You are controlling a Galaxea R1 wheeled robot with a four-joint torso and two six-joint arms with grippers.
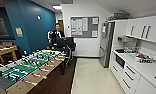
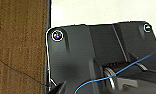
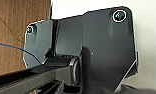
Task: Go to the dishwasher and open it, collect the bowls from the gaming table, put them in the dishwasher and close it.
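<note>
The gaming table stands at the left of the head view, with a green field, rods and a pale wooden frame, running from the near left corner toward the back. I cannot make out bowls on it. A small orange thing sits by its far end. The kitchen run of white drawers and cupboards lines the right side, with a dark-fronted built-in unit under the counter. I cannot pick out the dishwasher among these fronts. Both wrist views look past the robot's dark plate onto brown carpet and pale floor.
A tall steel fridge stands at the far end of the counter. A person stands behind a dark rig beyond the table. A wooden table is at far left. Pale floor runs between table and cabinets.
</note>
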